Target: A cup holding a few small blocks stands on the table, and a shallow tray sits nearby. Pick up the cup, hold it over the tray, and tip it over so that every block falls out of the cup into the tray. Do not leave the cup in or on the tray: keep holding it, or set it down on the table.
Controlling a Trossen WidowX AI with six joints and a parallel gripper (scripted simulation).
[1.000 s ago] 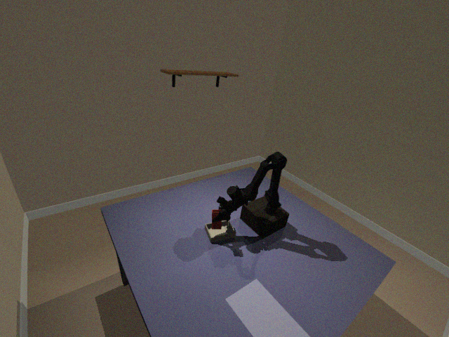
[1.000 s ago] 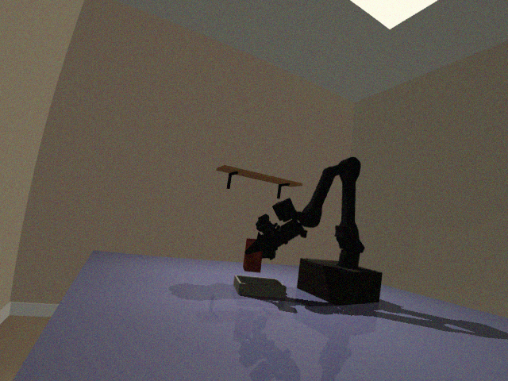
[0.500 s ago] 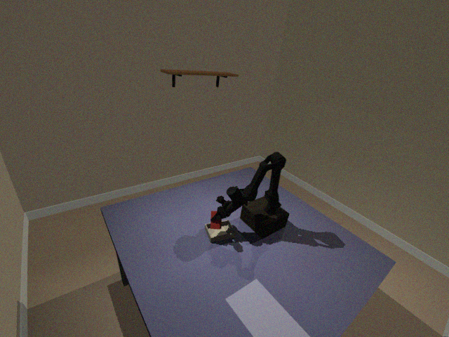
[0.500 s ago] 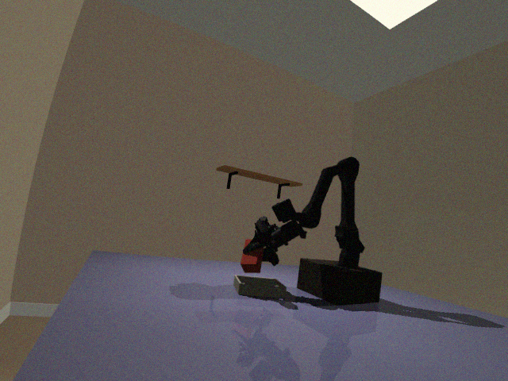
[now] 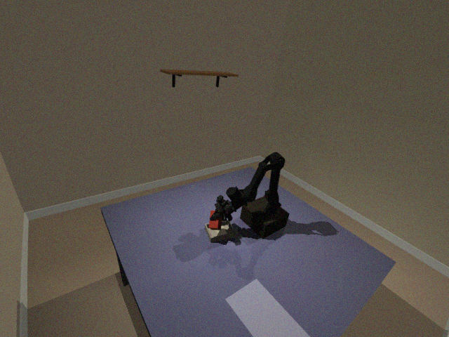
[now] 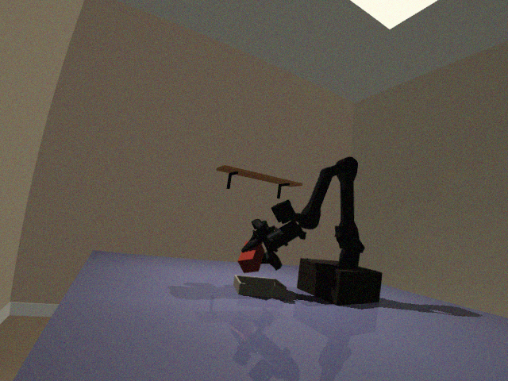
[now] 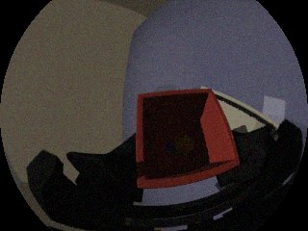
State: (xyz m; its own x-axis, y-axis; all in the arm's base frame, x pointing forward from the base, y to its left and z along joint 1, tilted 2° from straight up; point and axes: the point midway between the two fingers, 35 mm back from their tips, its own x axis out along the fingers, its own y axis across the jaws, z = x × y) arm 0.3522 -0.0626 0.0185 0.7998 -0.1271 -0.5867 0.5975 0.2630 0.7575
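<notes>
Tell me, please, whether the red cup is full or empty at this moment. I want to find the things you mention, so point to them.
Not empty: the wrist view shows faint blue and yellowish patches, apparently blocks, inside the red cup (image 5: 215,224) (image 6: 250,262) (image 7: 221,140); how full, I cannot tell.
</notes>
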